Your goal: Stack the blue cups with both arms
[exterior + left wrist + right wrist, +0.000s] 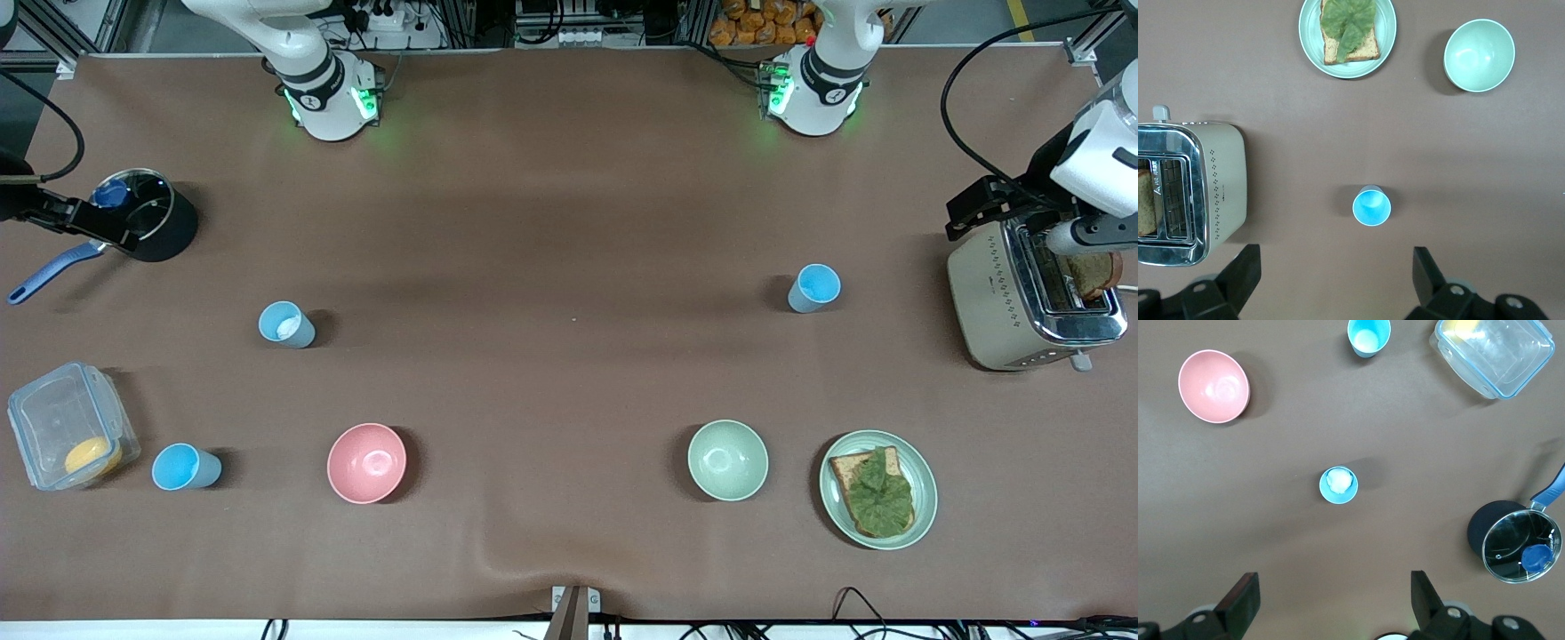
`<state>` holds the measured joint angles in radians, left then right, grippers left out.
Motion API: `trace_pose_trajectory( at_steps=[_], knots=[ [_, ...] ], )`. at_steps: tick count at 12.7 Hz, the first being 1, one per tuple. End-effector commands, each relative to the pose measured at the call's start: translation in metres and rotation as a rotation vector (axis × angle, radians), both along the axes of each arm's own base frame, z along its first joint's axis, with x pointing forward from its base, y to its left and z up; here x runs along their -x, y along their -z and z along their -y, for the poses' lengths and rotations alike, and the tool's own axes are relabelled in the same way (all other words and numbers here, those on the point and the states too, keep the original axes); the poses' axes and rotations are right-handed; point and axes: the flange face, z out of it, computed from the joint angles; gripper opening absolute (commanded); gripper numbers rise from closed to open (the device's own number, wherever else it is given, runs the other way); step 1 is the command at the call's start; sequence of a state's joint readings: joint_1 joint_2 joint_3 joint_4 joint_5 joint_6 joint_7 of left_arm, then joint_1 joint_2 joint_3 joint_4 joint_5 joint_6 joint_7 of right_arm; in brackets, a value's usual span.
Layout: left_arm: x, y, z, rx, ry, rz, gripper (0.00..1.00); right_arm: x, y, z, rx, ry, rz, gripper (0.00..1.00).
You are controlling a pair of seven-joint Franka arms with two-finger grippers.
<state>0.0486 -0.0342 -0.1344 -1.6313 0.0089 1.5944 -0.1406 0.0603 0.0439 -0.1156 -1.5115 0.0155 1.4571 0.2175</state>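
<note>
Three blue cups stand upright and apart on the brown table. One with a whitish inside [286, 324] [1338, 485] is toward the right arm's end. Another [186, 468] [1369, 336] stands nearer the front camera, beside a clear container. The third [814, 288] [1371, 207], bright blue inside, is toward the left arm's end. My left gripper [1336, 252] hangs open high over the table beside the third cup, with nothing between its fingers. High up beside the whitish cup, my right gripper [1333, 576] is open and empty too. Both grippers show in the front view.
A pink bowl [366, 462] and a pale green bowl [727, 460] sit near the front camera. A plate [920, 520] carries toast with a leaf. A toaster [1005, 302] stands at the left arm's end; a lidded pot [147, 218] and a clear container [71, 427] at the right arm's end.
</note>
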Motion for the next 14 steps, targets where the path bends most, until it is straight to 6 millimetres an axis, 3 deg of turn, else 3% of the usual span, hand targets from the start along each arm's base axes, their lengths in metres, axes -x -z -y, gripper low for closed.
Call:
trace_pose_trajectory(
  at_steps=[1, 10, 13, 14],
  knots=[
    [0.001, -0.005, -0.001, -0.010, -0.022, 0.001, 1.00, 0.002, -0.002, 0.006, 0.007, -0.001, -0.005, 1.00],
    [0.001, -0.005, 0.000, -0.010, -0.020, 0.001, 1.00, 0.002, 0.000, 0.004, 0.011, 0.008, -0.008, 1.00],
    [0.001, -0.005, -0.001, -0.010, -0.022, 0.002, 1.00, -0.003, 0.012, 0.017, 0.006, 0.032, -0.026, 1.00],
    [0.001, -0.005, -0.001, -0.010, -0.022, 0.001, 1.00, -0.010, 0.030, 0.023, 0.003, 0.030, -0.061, 1.00]
  ],
)
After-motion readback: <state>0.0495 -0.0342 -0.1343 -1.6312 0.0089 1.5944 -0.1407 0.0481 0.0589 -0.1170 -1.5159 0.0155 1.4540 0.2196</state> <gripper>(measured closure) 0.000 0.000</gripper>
